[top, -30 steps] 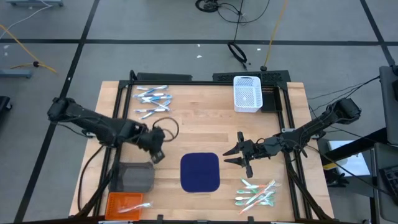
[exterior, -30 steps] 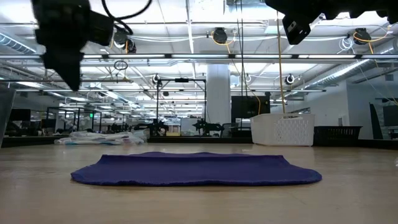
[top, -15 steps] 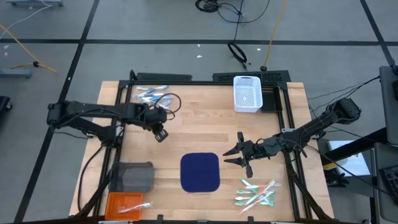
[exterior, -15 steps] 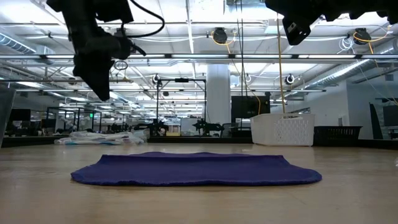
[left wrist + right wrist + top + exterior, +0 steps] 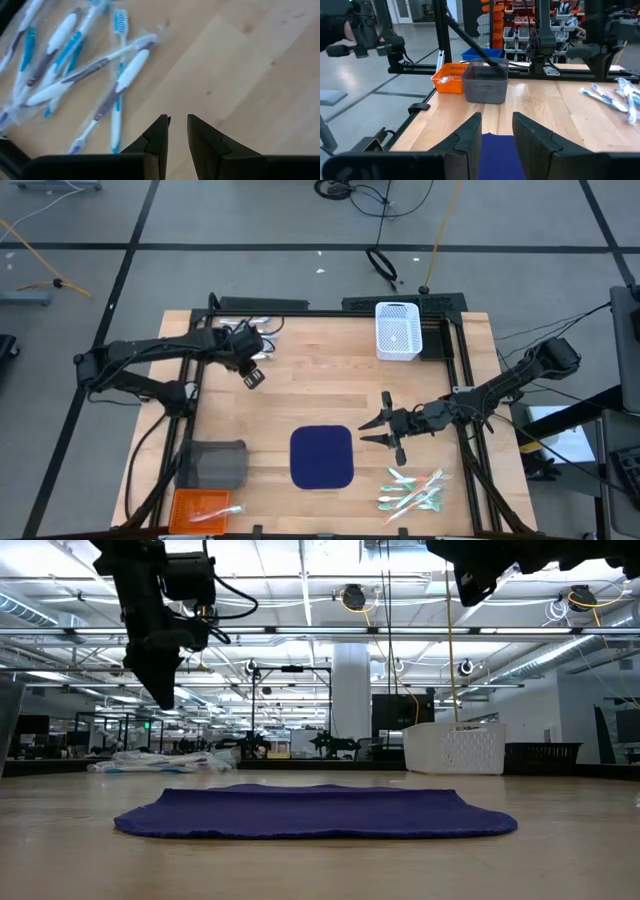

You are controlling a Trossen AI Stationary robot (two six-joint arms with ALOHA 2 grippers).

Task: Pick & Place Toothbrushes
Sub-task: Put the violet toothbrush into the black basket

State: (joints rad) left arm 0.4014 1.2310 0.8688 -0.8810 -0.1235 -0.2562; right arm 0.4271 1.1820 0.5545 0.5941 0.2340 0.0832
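Note:
Several blue-and-white toothbrushes (image 5: 240, 332) lie loose on the wood at the table's far left, and they fill the upper left of the left wrist view (image 5: 85, 75). My left gripper (image 5: 252, 376) hangs just to their near right, pointing steeply down. Its fingers (image 5: 178, 120) stand a narrow gap apart over bare wood, with nothing between them. Several green, white and pink toothbrushes (image 5: 412, 490) lie at the near right. My right gripper (image 5: 368, 430) hovers level above the table, right of the navy mat (image 5: 322, 457). It is open and empty (image 5: 497, 122).
A white slotted basket (image 5: 397, 330) stands at the far edge. A grey bin (image 5: 212, 465) and an orange bin (image 5: 200, 506) sit at the near left. Black frame rails run along the table's left, right and far sides.
My left gripper has swung from beside the grey bin toward the table's far edge. It now hangs next to the blue-and-white toothbrushes and has turned about as it went.

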